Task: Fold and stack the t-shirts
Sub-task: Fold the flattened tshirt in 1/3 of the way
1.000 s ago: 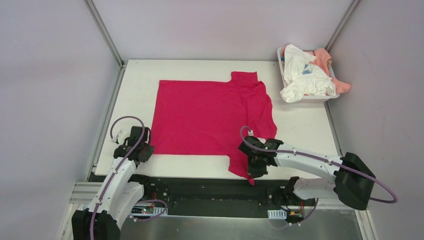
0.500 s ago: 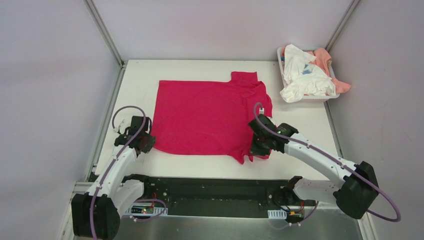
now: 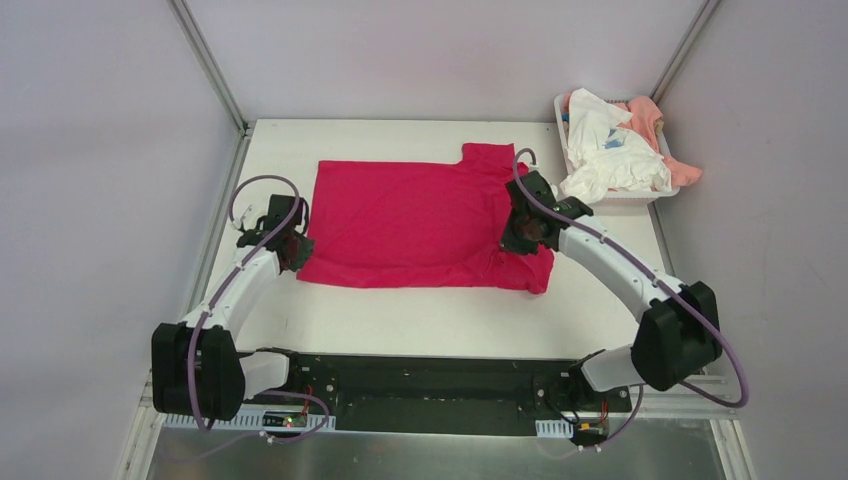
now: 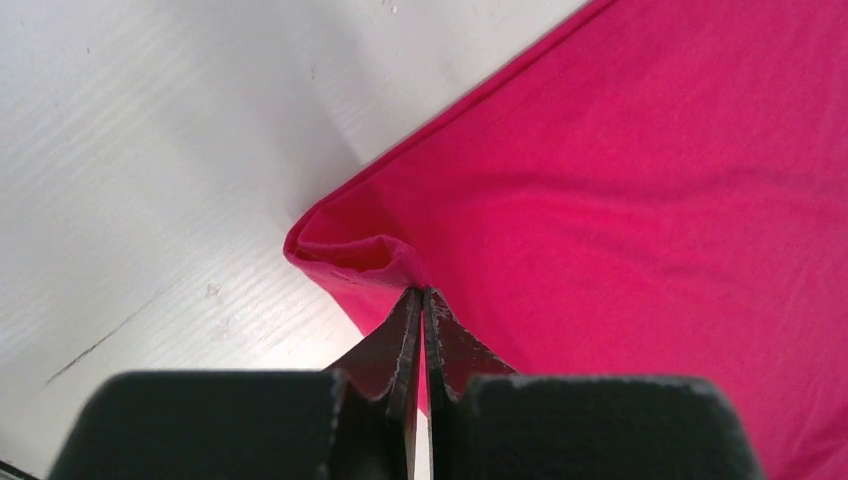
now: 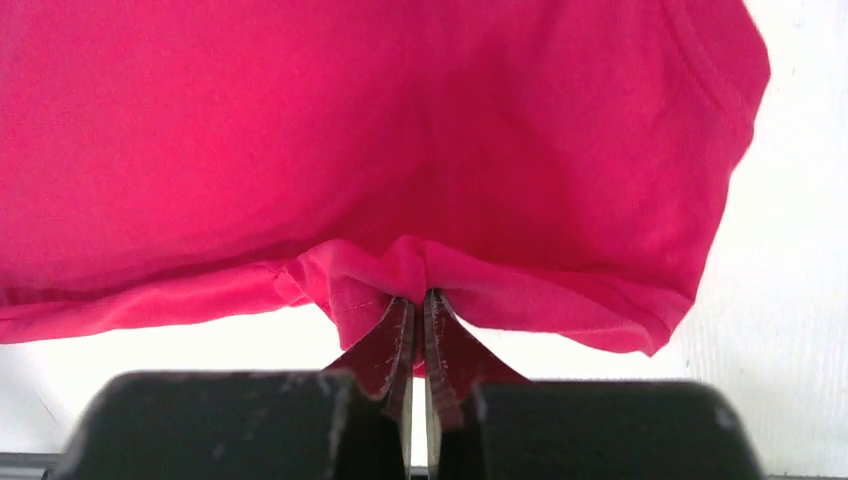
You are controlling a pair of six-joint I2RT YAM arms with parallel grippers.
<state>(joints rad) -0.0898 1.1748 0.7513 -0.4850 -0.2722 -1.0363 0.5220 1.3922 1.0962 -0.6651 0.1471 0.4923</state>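
A magenta-red t-shirt [image 3: 410, 215] lies on the white table, its near part doubled back over the rest. My left gripper [image 3: 290, 250] is shut on the shirt's near left corner [image 4: 370, 265], pinching the cloth at the fold. My right gripper [image 3: 522, 232] is shut on the shirt's right side [image 5: 400, 270], holding a bunched hem above the table. White shirts [image 3: 605, 150], one with blue print, and a peach-pink shirt [image 3: 660, 130] lie heaped in the basket.
A white plastic basket [image 3: 612, 199] stands at the table's far right corner. Bare white table [image 3: 420, 315] lies between the shirt and the near edge. Grey walls and metal posts close in the back and sides.
Both grippers have carried the shirt's near edge away from the table's front toward the back, folding the near part over. The right arm has swung far forward.
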